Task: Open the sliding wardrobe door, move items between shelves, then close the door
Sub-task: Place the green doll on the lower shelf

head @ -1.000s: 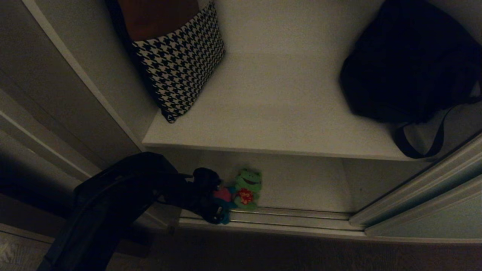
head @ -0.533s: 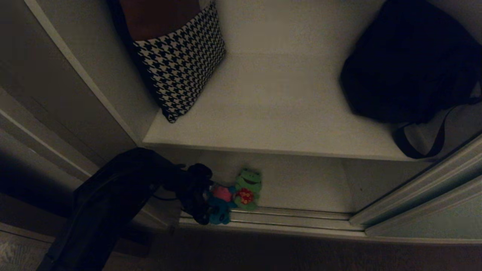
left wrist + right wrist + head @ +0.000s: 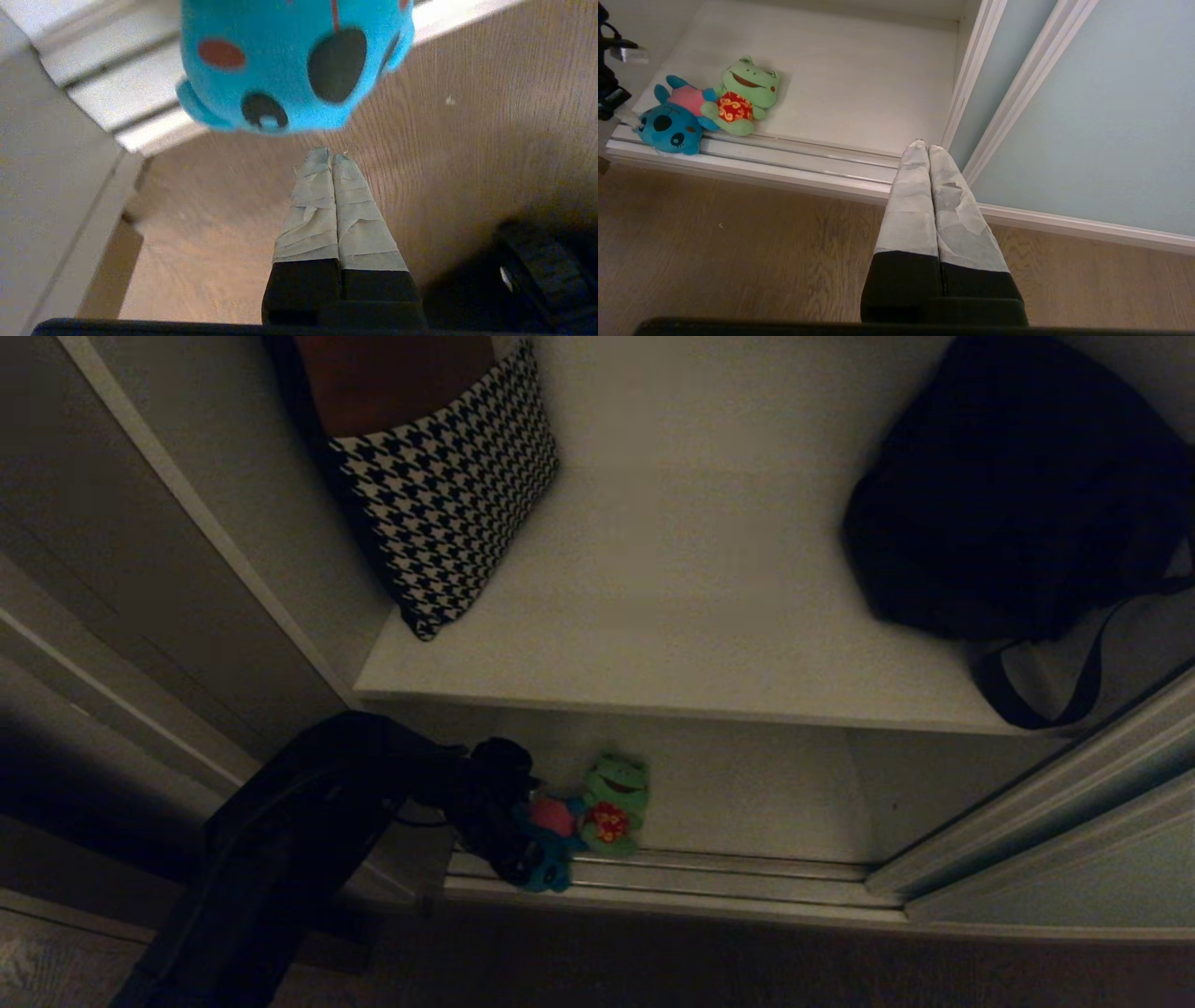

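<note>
The wardrobe door (image 3: 1087,116) is seen slid aside at the right, so that both shelves are exposed. On the lower shelf (image 3: 859,93), at its front left corner, two plush toys are laid side by side and touching. The teal toy (image 3: 672,121) is placed nearest the left corner, its head lying over the floor track (image 3: 794,161) at the shelf's front edge and its pink patch turned upward. The green frog (image 3: 742,98) is set just beside it on the right, its red patch facing up and its body resting on the shelf just behind the track.

The left gripper (image 3: 331,156) is held low at the shelf's front left corner, just beside the teal toy's head. Its taped fingers (image 3: 355,219) are pressed together with nothing between them, and the tips are seen just short of the toy's face (image 3: 294,60); whether they touch it cannot be told. In the head view the left arm (image 3: 308,831) is seen reaching in from the lower left, its dark end overlapping the teal toy (image 3: 546,845).

The right gripper (image 3: 927,148) is held over the wooden floor (image 3: 738,252) in front of the track, well apart from the toys, with its fingers closed together and empty.

On the upper shelf (image 3: 672,597) a houndstooth cushion (image 3: 448,495) is leaned at the back left corner, and a black bag (image 3: 1018,485) is laid along the right edge, its strap hanging over the front.
</note>
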Motion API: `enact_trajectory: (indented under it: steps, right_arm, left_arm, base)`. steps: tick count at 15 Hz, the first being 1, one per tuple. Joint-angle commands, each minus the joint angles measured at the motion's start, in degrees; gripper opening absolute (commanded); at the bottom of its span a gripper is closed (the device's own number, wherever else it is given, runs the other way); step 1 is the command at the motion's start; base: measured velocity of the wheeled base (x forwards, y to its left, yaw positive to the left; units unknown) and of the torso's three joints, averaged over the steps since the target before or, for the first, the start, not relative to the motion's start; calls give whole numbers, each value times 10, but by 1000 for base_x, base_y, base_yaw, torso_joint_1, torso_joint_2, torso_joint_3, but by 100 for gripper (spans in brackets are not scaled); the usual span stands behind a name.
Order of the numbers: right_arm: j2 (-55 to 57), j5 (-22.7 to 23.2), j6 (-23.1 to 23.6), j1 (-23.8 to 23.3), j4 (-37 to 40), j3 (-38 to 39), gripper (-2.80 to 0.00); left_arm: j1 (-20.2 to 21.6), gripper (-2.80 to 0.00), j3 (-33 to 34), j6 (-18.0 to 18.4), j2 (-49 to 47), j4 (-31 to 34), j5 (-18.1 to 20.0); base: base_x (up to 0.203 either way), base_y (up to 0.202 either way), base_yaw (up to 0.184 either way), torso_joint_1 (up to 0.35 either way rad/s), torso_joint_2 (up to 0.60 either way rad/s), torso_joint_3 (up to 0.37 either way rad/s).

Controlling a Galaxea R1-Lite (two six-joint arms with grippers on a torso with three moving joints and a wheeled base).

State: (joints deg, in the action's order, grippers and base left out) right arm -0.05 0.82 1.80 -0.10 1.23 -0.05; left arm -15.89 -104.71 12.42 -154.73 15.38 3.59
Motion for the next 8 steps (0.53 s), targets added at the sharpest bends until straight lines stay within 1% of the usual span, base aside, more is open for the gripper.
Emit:
enact_trajectory:
  steps: [1,4,6,8]
  right_arm:
    - [0,0,0,0,0,0,-280]
    - [0,0,0,0,0,0,-280]
    - [0,0,0,0,0,0,-280]
    - [0,0,0,0,0,0,-280]
  left_arm:
    - [0,-280,-14,6,-12,-5,3]
    - [0,-280,-50,62,-25,-3,7]
    - [0,-280,-60,78,-30,-29,4]
    - [1,-280,-61,85,-35,-82,4]
  base:
    - [0,0,0,0,0,0]
    - [0,0,0,0,0,0]
    - [0,0,0,0,0,0]
    - [0,0,0,0,0,0]
